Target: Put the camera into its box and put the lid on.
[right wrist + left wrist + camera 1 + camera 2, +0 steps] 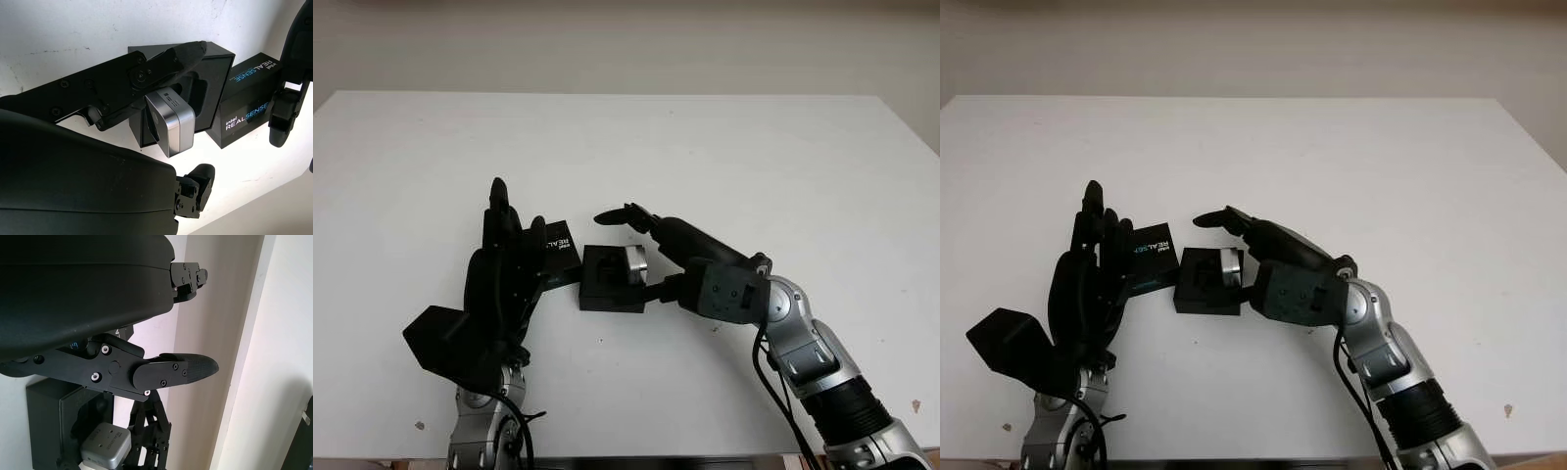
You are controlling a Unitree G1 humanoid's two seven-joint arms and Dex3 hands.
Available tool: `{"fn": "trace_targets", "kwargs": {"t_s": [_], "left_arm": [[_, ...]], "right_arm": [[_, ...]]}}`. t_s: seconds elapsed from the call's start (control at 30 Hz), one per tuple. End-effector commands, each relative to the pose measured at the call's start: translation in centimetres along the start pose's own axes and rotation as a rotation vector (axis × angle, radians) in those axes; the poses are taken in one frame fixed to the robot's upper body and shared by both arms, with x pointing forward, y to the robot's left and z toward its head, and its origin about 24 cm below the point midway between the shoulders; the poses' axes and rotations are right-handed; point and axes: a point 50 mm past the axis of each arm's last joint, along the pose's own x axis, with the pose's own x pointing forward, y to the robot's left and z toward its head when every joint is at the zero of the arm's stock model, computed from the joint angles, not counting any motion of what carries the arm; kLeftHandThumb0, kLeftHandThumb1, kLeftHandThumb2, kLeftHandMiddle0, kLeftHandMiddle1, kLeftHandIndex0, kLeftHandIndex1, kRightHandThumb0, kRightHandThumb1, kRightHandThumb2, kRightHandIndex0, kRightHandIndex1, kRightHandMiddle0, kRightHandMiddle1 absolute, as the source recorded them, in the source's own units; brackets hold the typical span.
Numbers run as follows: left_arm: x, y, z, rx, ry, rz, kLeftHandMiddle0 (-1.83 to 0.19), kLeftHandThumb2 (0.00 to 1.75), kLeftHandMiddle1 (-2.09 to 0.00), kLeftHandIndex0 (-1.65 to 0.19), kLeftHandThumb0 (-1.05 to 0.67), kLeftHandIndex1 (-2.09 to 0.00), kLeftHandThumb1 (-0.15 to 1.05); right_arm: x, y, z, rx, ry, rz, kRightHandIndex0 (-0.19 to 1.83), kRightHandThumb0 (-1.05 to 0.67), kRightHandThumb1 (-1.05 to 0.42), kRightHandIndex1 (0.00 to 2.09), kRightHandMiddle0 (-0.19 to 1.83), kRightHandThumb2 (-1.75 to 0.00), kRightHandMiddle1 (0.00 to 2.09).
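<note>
A small black box point(603, 296) lies open in the middle of the table. The silver camera point(635, 262) sits tilted in the box's right end, one end raised above the foam insert point(203, 93). My right hand point(628, 245) is open over the box: the thumb point(146, 73) stretches out at the camera and the fingers stay off it. The black lid point(559, 257), printed REALSENSE, lies just left of the box. My left hand point(504, 257) is open and stands upright against the lid's left side.
The white table point(734, 157) stretches far behind and to both sides of the hands. Its front edge runs close under both forearms. A pale wall rises beyond the table's far edge.
</note>
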Motion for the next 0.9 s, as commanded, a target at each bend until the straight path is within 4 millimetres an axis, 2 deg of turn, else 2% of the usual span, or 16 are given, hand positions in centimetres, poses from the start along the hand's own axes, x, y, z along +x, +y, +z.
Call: {"fn": "trace_targets", "kwargs": {"t_s": [0.0,0.23,0.37,0.43,0.6,0.87], "left_arm": [[-0.3,-0.2,-0.2,-0.005,0.004,-0.002,0.07,0.45,-0.05,0.11,-0.53,-0.05,1.05],[-0.3,-0.3,-0.2,-0.004,0.001,-0.007,0.07,0.46,-0.05,0.1,-0.53,-0.05,1.05],[-0.4,-0.3,-0.1,-0.004,0.002,0.002,0.07,0.46,-0.05,0.1,-0.53,-0.05,1.05],[-0.4,-0.2,-0.1,-0.004,0.001,0.001,0.07,0.46,-0.05,0.11,-0.53,-0.05,1.05],[-0.5,-0.2,-0.1,-0.007,0.001,0.006,0.06,0.46,-0.06,0.1,-0.52,-0.05,1.05],[-0.6,0.0,0.0,-0.001,0.003,0.016,0.06,0.45,-0.06,0.1,-0.52,-0.05,1.05]], "right_arm": [[0.0,-0.2,0.1,-0.014,-0.009,0.005,-0.13,-0.62,-0.89,0.07,-0.12,-0.05,0.49],[0.6,-0.3,0.8,-0.059,-0.011,0.038,-0.19,-0.66,-0.91,0.04,-0.11,-0.06,0.22],[0.7,-2.0,0.5,0.027,-0.021,-0.017,-0.12,-0.68,-0.91,0.08,-0.07,-0.06,0.19],[0.7,-3.4,0.2,0.128,-0.04,-0.053,-0.05,-0.62,-0.9,0.1,-0.04,-0.05,0.17],[-0.1,-5.8,-1.2,0.221,-0.114,-0.127,0.07,-0.65,-0.88,0.15,0.07,-0.04,0.2],[-2.1,-5.9,-4.1,0.264,-0.032,-0.174,0.03,-0.68,-0.85,0.1,0.15,-0.05,0.23]]}}
